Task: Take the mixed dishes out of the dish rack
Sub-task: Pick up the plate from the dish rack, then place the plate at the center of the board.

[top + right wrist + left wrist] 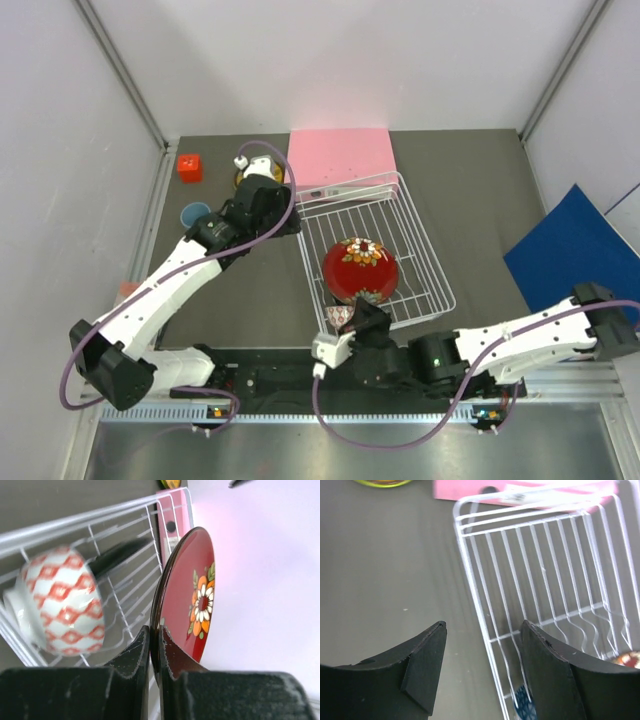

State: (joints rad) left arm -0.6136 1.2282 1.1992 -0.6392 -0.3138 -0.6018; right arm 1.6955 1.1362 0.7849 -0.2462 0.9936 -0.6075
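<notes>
**rackwatcher:** So where's the round black-and-red plate with the flower pattern [360,270] sitting right now?

**yam_fan:** It's held up above the white wire dish rack [428,240], toward the near end, with its red face showing to the top camera. The right pincer [156,640] is clamping down on its near rim, one finger on each side of the edge. The plate is hanging clear of the wires.

**rackwatcher:** Anything in the rack?

**yam_fan:** The small red-and-white diamond-patterned bowl [62,600] is lying just beside the plate at the near edge of the rack, right next to that pincer.

**rackwatcher:** And the other arm?

**yam_fan:** The left pincer [482,625] is hanging wide open with nothing in it, over the dark tabletop [470,190] and the rack's left rim, up near the far corner.

**rackwatcher:** What's lying around outside the rack?

**yam_fan:** The light blue cup [195,213] is standing on the tabletop well to the left, a small red cube [190,167] beyond it, and a lime green plate [240,178] is peeking out from behind the left arm. A flat pink box [340,158] is touching the rack's far end.
</notes>
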